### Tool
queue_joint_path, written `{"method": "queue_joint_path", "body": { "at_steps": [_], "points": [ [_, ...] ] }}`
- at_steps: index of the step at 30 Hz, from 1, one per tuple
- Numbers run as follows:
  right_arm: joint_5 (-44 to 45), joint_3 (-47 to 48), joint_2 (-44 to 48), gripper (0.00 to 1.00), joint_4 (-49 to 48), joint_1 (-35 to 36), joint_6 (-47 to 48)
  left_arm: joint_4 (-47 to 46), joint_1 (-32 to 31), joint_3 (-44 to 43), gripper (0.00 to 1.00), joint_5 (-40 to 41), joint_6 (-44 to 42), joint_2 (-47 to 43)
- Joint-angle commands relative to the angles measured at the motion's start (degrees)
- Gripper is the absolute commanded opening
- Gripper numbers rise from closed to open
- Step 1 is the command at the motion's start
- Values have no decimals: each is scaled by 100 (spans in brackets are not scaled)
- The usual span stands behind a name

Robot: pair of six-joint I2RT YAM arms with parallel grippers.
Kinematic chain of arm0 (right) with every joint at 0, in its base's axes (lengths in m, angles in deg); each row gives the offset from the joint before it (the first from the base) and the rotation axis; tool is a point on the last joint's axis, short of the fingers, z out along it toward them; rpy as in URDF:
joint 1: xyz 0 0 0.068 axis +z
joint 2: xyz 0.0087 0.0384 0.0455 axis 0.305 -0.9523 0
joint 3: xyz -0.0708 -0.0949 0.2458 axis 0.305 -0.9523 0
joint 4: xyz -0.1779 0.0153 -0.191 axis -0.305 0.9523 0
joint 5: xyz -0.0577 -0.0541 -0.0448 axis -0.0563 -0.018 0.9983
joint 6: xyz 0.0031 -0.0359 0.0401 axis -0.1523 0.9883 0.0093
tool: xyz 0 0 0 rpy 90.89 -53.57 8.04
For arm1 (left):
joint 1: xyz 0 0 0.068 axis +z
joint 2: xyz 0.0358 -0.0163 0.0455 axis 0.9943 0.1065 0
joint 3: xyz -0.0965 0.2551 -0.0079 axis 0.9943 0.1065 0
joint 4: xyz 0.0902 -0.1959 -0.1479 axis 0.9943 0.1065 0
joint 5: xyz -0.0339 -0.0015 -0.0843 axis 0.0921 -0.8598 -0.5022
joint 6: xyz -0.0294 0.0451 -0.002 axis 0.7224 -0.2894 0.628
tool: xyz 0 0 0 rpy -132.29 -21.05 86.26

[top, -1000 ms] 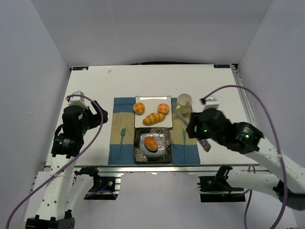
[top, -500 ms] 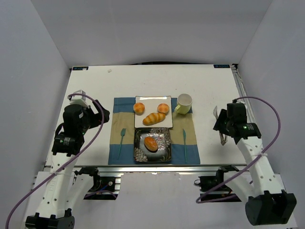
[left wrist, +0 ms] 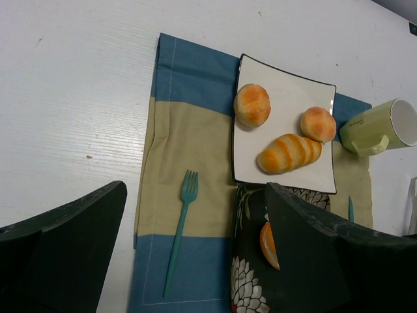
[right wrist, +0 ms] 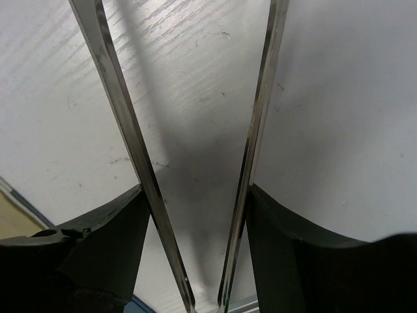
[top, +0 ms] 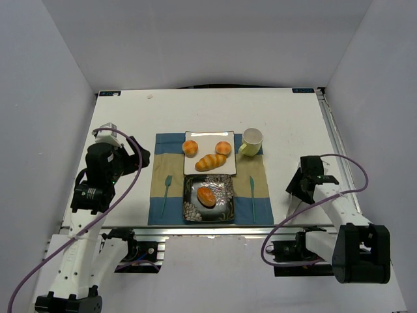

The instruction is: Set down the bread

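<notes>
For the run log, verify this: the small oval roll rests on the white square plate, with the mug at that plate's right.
Wrong plate: the bread rests on the dark floral plate, just in front of the white square plate, as the top external view shows. The mug is indeed at the white plate's right.

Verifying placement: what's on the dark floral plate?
One small oval roll sits near the middle of the floral plate. Nothing else shows on it. The plate surface beneath the roll is covered.
</notes>
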State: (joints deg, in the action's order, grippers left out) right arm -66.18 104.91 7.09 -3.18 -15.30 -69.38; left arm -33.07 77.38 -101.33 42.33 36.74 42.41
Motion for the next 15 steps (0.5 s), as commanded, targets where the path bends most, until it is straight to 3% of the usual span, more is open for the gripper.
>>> {"method": "queue_joint_path", "body": {
  "at_steps": [1, 6, 15],
  "points": [
    [339, 6, -196, 64, -427, -26, -300, 19, -18, -67, 98, -65, -13, -122],
    [286, 14, -503, 66, -559, -26, -230, 80, -18, -93, 98, -21, -13, -193],
    [207, 181, -732, 85, -709, -26, -10, 221, -18, -208, 98, 23, -39, -228]
  ]
}}
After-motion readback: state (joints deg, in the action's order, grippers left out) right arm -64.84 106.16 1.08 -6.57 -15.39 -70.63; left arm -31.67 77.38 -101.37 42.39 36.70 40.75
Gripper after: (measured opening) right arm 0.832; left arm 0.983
